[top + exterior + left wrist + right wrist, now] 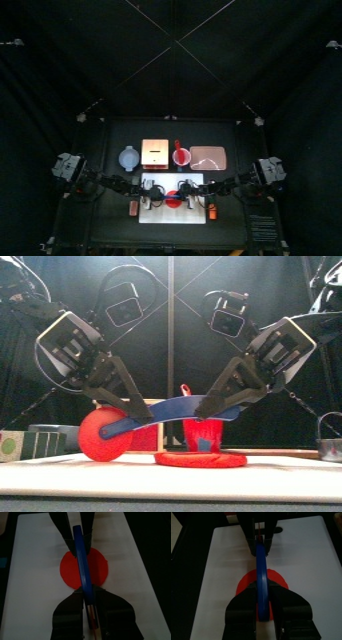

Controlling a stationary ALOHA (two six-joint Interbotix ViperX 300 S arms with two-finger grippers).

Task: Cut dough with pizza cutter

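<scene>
Overhead, cutter handle (174,411) spanning left-right.

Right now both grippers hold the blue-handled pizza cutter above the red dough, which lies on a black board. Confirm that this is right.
Not quite: the board is white, not black, as the right wrist view shows. The rest holds: the left gripper and the right gripper both hold the blue-handled pizza cutter above the red dough.
</scene>
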